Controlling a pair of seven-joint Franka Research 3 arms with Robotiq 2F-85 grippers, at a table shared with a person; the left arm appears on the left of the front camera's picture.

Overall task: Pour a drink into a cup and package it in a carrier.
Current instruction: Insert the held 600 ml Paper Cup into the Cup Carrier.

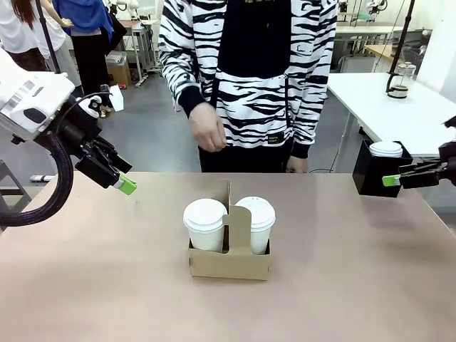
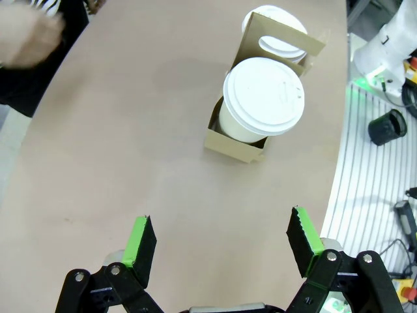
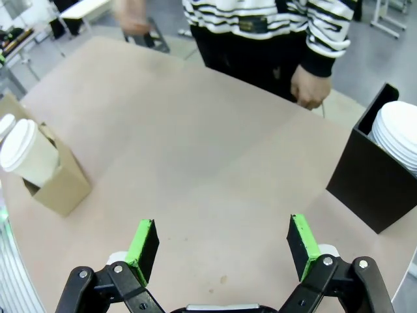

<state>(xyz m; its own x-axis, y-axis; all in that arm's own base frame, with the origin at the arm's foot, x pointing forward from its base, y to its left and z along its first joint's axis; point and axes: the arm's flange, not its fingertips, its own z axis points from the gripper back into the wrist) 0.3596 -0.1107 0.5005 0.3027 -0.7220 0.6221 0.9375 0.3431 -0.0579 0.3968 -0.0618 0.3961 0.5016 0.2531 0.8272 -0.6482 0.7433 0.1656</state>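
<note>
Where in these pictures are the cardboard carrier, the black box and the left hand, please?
carrier (image 1: 229,263): front view, on its brown front wall below the two lidded cups.
black box (image 3: 371,186): right wrist view, on its dark side wall.
left hand (image 2: 221,244): left wrist view, midway between its open green-padded fingertips.

floor (image 1: 149,128): grey | white tables (image 1: 399,107) behind | light: bright

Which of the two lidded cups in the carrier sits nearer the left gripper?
The cup in the carrier's left slot; the other cup sits beyond the handle panel.
</note>
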